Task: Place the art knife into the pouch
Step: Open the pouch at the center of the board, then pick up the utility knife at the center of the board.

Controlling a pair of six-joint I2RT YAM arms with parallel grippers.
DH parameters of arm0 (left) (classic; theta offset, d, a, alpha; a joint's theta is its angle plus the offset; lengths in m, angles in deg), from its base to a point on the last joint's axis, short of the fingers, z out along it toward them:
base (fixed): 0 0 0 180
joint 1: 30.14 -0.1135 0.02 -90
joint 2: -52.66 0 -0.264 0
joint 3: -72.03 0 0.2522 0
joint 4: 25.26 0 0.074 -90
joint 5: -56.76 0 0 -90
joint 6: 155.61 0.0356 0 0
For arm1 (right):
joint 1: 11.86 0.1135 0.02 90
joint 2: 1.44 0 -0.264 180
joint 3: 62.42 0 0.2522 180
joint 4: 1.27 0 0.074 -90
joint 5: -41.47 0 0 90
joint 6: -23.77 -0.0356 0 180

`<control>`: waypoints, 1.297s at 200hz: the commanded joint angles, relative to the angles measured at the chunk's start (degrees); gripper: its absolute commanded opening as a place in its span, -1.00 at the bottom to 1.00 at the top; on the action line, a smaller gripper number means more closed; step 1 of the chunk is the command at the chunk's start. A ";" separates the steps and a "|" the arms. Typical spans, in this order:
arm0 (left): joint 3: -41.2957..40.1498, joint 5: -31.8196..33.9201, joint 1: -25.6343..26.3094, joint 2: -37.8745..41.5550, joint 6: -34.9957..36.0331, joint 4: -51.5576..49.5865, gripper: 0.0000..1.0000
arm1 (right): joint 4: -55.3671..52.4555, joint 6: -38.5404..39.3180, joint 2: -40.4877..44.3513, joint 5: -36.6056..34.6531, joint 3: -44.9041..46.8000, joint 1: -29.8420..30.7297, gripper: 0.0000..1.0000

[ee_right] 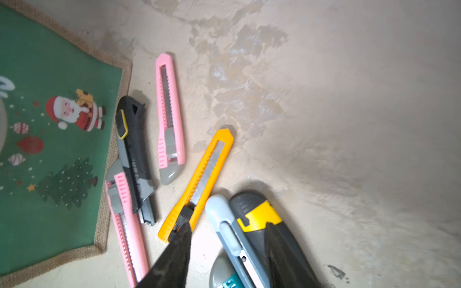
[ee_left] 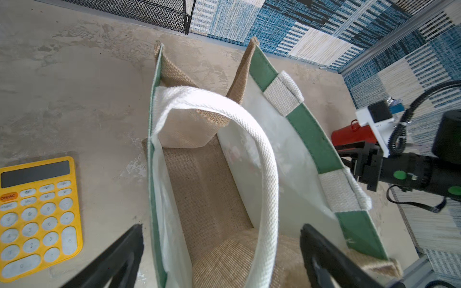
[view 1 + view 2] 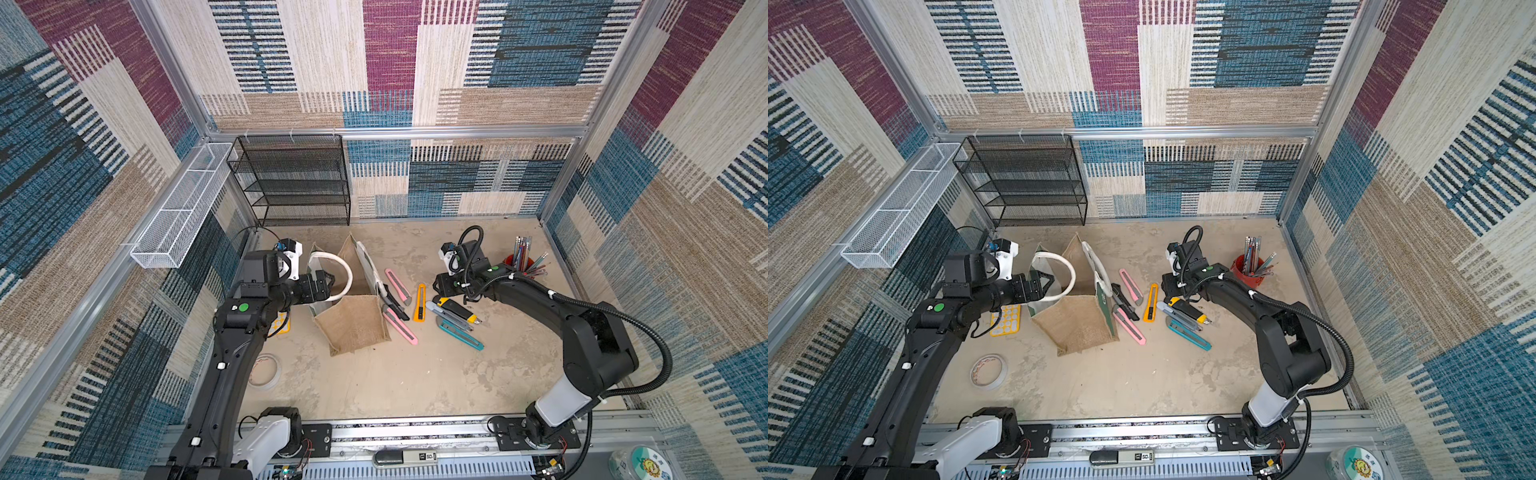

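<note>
The pouch (image 3: 353,324) (image 3: 1077,328) stands open-topped mid-table, tan jute with a green Santa face (image 1: 50,149). My left gripper (image 3: 322,284) (image 2: 222,228) is open and straddles one green-edged wall and the white rope handle (image 2: 269,174). One finger is outside the pouch, the other over its inside. Several art knives lie to the right of the pouch. My right gripper (image 3: 440,291) (image 1: 228,224) is down over the grey-blue knife (image 1: 232,237) and the yellow-black knife (image 1: 257,214). Its jaws are apart, with table showing between one finger and the grey-blue knife.
Orange (image 1: 207,174), pink (image 1: 169,112), black (image 1: 132,144) and teal (image 3: 461,334) knives lie close by. A yellow calculator (image 2: 37,219) and tape roll (image 3: 264,371) sit left of the pouch, a red pencil cup (image 3: 521,262) far right, a black mesh shelf (image 3: 291,178) behind.
</note>
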 commanded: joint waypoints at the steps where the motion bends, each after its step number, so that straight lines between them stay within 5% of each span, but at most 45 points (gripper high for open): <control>1: -0.22 -2.15 0.05 -0.03 -0.15 2.19 0.98 | 4.35 -3.55 -1.51 8.66 0.90 0.10 -0.12; 170: -3.21 -1.13 0.06 1.83 1.56 3.59 0.98 | 10.32 -13.15 -7.01 9.91 5.38 3.07 -0.10; 259: -4.45 -0.77 0.09 2.71 2.30 4.47 0.99 | 5.65 -13.44 -10.51 -3.62 1.83 7.36 -0.08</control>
